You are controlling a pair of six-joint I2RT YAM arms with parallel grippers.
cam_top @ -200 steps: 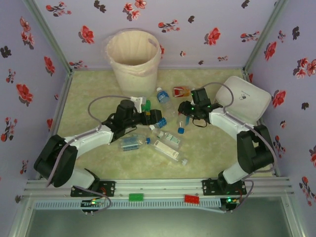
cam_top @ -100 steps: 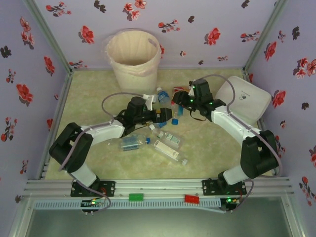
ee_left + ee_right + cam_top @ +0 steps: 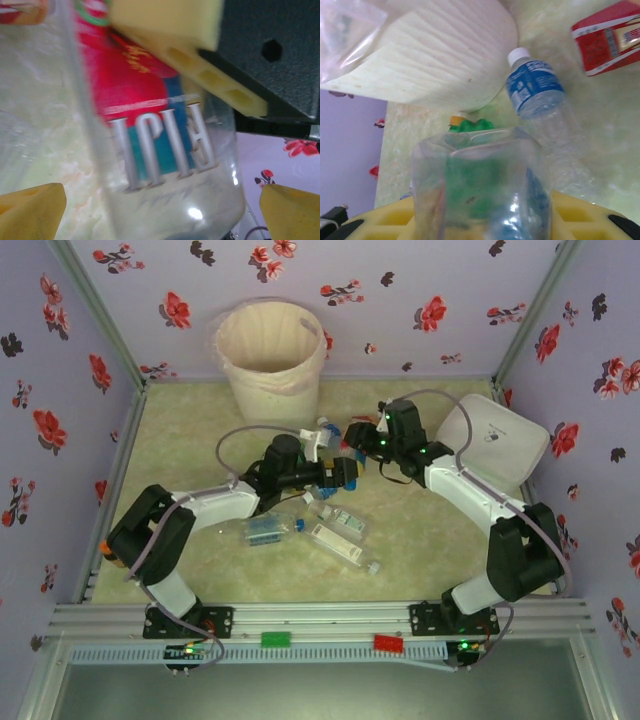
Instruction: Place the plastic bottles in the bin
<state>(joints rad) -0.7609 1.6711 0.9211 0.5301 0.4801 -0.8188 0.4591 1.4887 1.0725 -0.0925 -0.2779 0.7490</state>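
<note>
- Your right gripper [image 3: 480, 220] has its fingers clamped on a clear bottle [image 3: 480, 180].
- Your left gripper [image 3: 160, 210] is spread wide and holds nothing. What looks like the same clear bottle sits between its tips.
- The bin [image 3: 270, 380] stands just beyond both grippers, but I judge this the step where the left comes to take hold of the bottle.
- Next, close the left gripper on the bottle while the right still holds it.
</note>
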